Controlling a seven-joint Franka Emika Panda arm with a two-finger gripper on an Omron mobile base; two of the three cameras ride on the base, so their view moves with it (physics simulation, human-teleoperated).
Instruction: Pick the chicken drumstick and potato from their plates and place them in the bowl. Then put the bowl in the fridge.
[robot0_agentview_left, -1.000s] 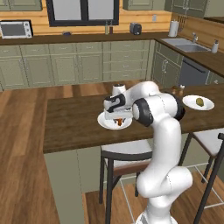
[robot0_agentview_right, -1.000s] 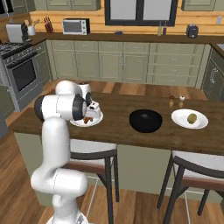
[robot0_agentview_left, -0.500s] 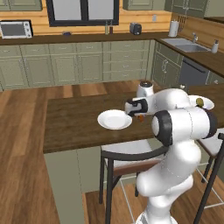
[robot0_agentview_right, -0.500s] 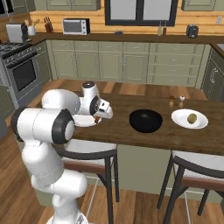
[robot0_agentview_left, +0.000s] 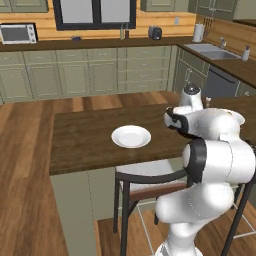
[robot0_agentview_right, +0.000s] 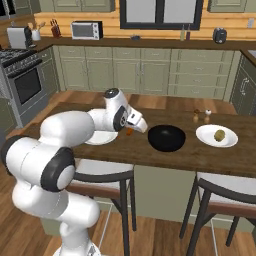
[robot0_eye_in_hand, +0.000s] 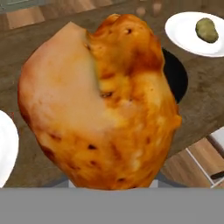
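The orange-brown chicken drumstick (robot0_eye_in_hand: 100, 100) looms close in the hand view, held by my gripper (robot0_agentview_right: 131, 128), which is shut on it. In the right base view the drumstick (robot0_agentview_right: 130, 132) hangs just above the counter, between the bare white plate (robot0_agentview_right: 98, 138) and the black bowl (robot0_agentview_right: 166, 138), a little left of the bowl's rim. Part of the bowl (robot0_eye_in_hand: 177, 74) shows behind the drumstick. The potato (robot0_agentview_right: 219, 134) lies on the right white plate (robot0_agentview_right: 207, 137); the hand view has the potato (robot0_eye_in_hand: 206, 29) at top right. From the left, the bare plate (robot0_agentview_left: 131, 136) sits beside my arm. The fridge is out of view.
Two small shakers (robot0_agentview_right: 201, 116) stand behind the bowl and potato plate. Two stools (robot0_agentview_right: 102, 172) are tucked under the island's near edge (robot0_agentview_right: 165, 165). A stove (robot0_agentview_right: 22, 85) stands at far left, and a microwave (robot0_agentview_right: 86, 30) on the back counter.
My arm has swung from the left plate toward the bowl, carrying the drumstick with it. That plate now lies bare.
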